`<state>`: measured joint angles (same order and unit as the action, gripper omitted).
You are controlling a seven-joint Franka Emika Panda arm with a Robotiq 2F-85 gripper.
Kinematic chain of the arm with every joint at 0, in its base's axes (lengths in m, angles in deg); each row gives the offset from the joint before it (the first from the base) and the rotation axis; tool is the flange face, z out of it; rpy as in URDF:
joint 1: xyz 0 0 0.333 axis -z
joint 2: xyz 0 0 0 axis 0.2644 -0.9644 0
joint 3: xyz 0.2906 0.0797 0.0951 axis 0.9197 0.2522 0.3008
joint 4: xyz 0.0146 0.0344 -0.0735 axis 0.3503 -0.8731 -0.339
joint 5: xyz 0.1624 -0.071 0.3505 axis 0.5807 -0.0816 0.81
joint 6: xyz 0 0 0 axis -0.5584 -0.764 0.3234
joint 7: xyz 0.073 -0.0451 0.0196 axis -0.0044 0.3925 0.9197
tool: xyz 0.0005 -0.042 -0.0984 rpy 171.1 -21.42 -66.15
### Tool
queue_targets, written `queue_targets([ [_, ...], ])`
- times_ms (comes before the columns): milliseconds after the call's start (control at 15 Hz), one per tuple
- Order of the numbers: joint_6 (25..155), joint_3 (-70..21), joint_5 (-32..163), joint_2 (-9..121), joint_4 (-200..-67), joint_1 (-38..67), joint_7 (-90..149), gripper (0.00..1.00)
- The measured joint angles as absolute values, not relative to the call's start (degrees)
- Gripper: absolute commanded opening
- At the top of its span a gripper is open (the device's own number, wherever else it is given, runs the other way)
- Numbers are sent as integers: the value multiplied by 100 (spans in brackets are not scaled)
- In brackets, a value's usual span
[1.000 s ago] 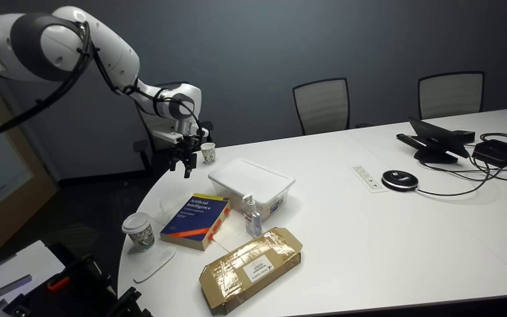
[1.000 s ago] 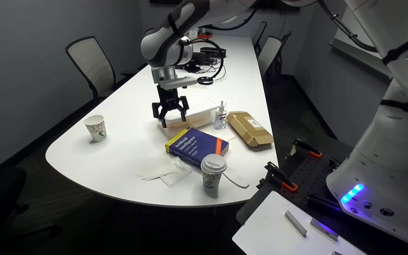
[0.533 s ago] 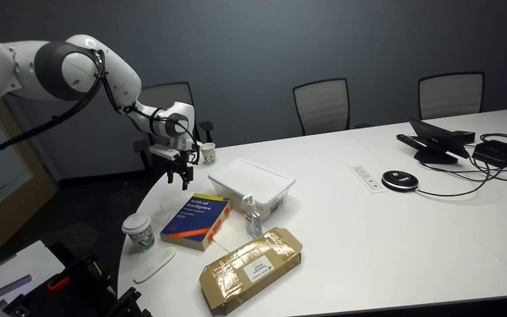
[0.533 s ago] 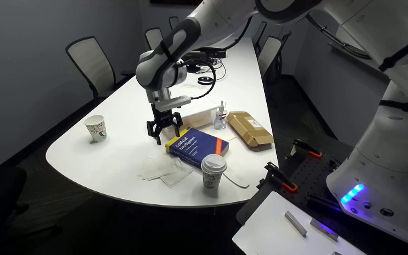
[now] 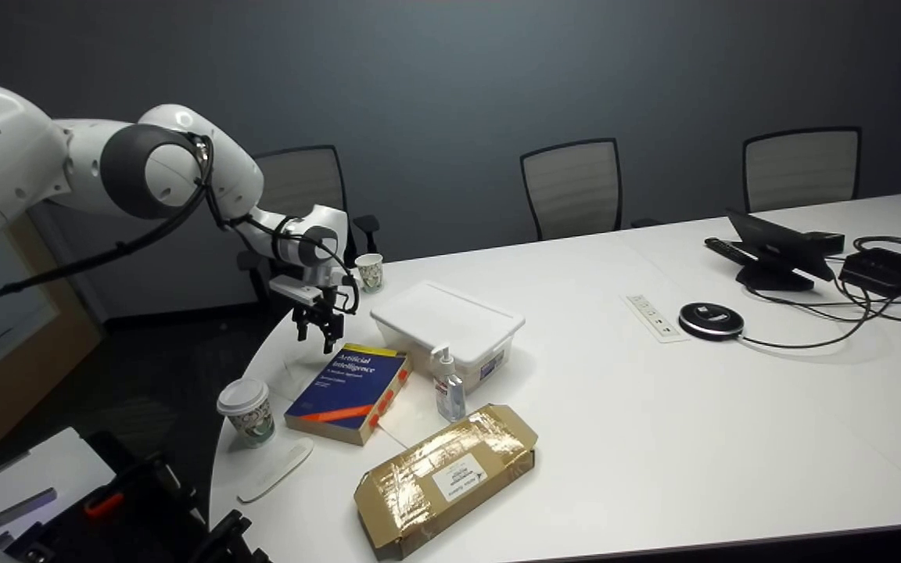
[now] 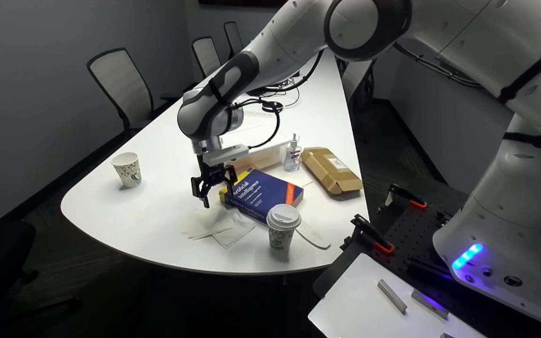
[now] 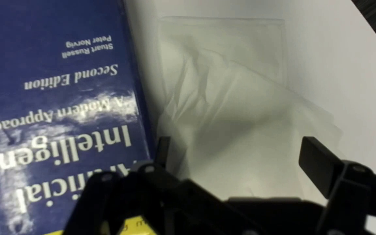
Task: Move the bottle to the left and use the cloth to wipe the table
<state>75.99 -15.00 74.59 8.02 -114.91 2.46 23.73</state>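
Hanging low over the cloth (image 7: 246, 107) with widely spread jaws and nothing between them. Looks like the start of the wiping step, getting ready to grab that cloth. Thin, white, crumpled in places, and lying on the worktop (image 7: 321, 55) right beside the book (image 7: 51, 65). Next, best to edge a bit away from the book, go down gently, and pinch a loose fold. Might bump the book otherwise, with one side of the jaws so close to its edge; can't tell if touching. Might also drop a sheet if pinching too little, then have to try again. Once rubbing to and fro, keep away from the lidded cup (image 6: 282, 234) nearby. Farther off, in both exterior views, see the bottle (image 5: 450, 395) standing up between the tub (image 5: 446, 320) and the box (image 5: 450, 481), with no grip on it. Can't tell if already shifted left. Farther still, no need to bother with the puck (image 5: 711, 321).
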Motion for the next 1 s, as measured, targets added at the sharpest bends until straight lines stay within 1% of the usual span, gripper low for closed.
queue_targets([
  [600,7571,-1304,7458,99,-10864,160,2493,100],
  [667,7559,-1304,7458,30,-10800,146,2493,93],
  [733,7546,-1304,7458,-34,-10736,129,2493,74],
  [1000,7386,-1308,7399,-177,-10496,75,2493,42],
])
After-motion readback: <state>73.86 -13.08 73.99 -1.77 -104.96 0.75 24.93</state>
